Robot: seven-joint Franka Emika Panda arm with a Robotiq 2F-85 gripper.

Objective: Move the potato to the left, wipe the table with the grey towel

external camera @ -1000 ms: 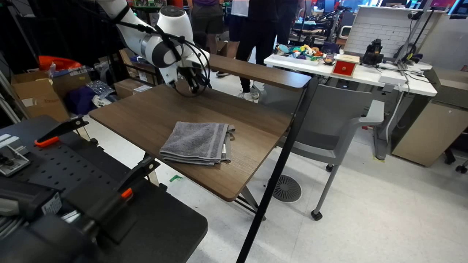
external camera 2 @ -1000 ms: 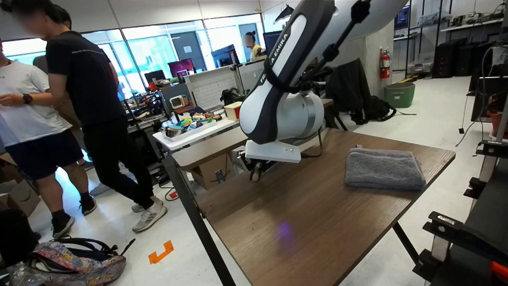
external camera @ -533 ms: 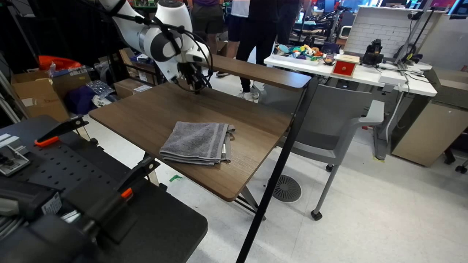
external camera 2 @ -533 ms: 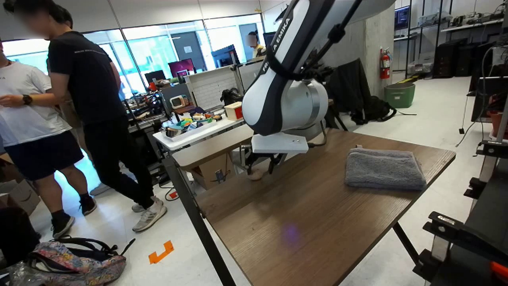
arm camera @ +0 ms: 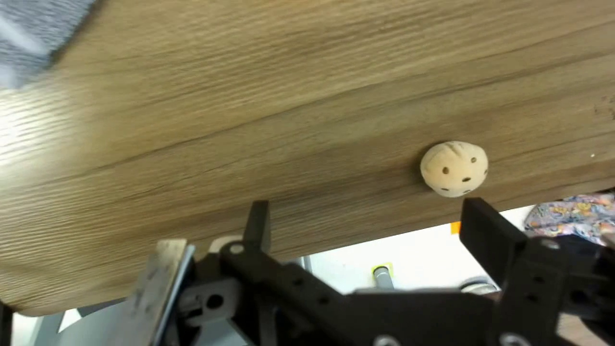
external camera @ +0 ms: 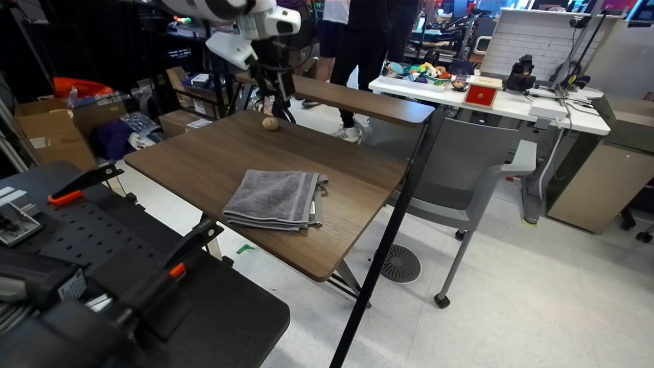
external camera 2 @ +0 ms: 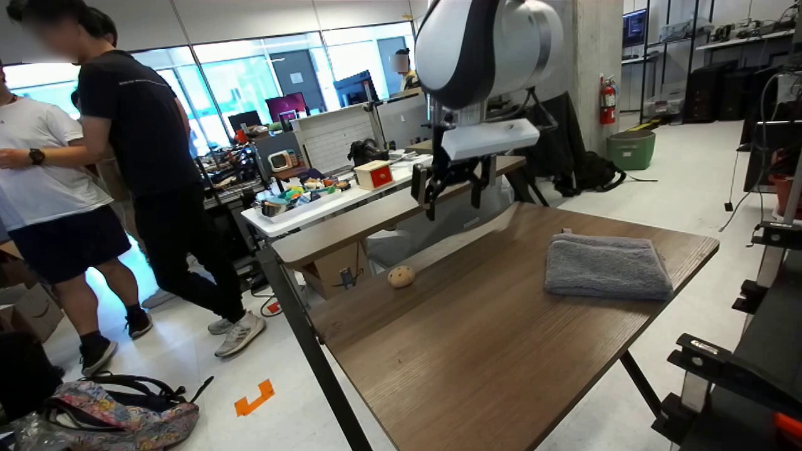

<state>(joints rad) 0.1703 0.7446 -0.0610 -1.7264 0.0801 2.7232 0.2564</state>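
Note:
The potato, a small tan lump with dark pits, rests on the brown wood-grain table close to its long edge beside the raised shelf. It also shows in an exterior view. My gripper hangs in the air above the table, clear of the potato, its jaws wide apart with nothing in them. In the wrist view the potato lies beyond the right fingertip of the gripper. Folded in a stack, the grey towel lies at the opposite long edge; only its corner enters the wrist view.
A narrow raised shelf runs along the table's edge near the potato, carried by a slanted black leg. A grey chair stands behind it. A black bench with clamps sits close to the towel's side.
A second ago the gripper was low at the table around the potato. Its fingers have since spread and let it go, and the arm has risen away. The potato and towel stay put.

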